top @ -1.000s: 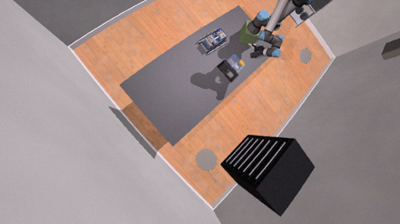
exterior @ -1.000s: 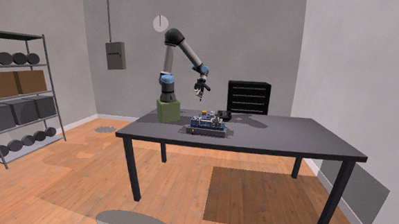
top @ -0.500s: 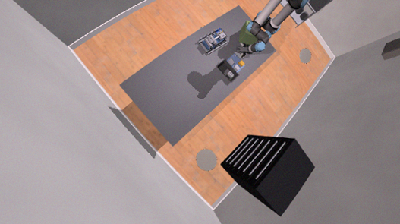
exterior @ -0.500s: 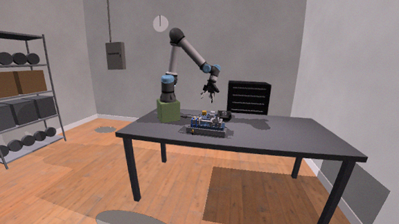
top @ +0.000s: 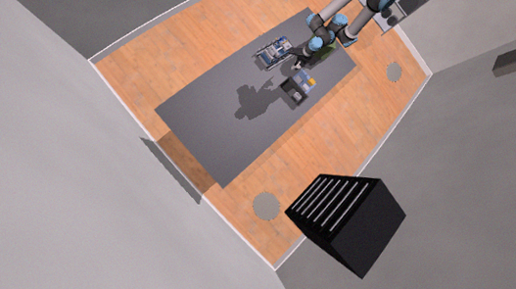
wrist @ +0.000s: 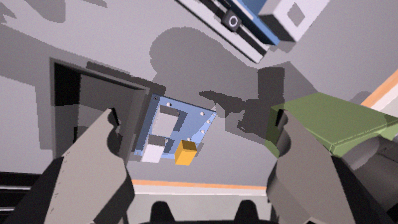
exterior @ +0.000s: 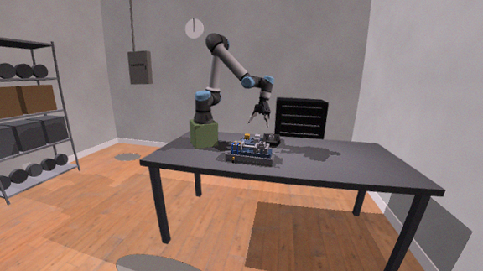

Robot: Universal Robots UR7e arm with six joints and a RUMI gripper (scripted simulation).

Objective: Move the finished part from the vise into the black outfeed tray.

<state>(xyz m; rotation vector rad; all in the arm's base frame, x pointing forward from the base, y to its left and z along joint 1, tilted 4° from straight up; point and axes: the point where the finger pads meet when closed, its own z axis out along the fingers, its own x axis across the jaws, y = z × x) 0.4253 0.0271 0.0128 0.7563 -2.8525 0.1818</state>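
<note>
The vise (top: 272, 52) (exterior: 251, 151) stands on the grey table (top: 221, 125) (exterior: 352, 162); in the wrist view it (wrist: 239, 26) shows at the top edge. The finished part (wrist: 281, 21), a light grey block with a square pocket on top, sits in the vise. The black outfeed tray (top: 289, 88) (wrist: 65, 100) lies beside it, with a small grey block (top: 297, 96) inside. My gripper (top: 297, 64) (exterior: 260, 117) (wrist: 198, 109) is open and empty. It hangs well above the table between the vise and the tray.
A blue plate (top: 303, 79) (wrist: 195, 120) with grey blocks and an orange cube (wrist: 186, 152) lies next to the tray. The green arm pedestal (exterior: 204, 134) (wrist: 340, 120) stands close by. A black cabinet (top: 347, 220) (exterior: 301, 117) stands beyond the table.
</note>
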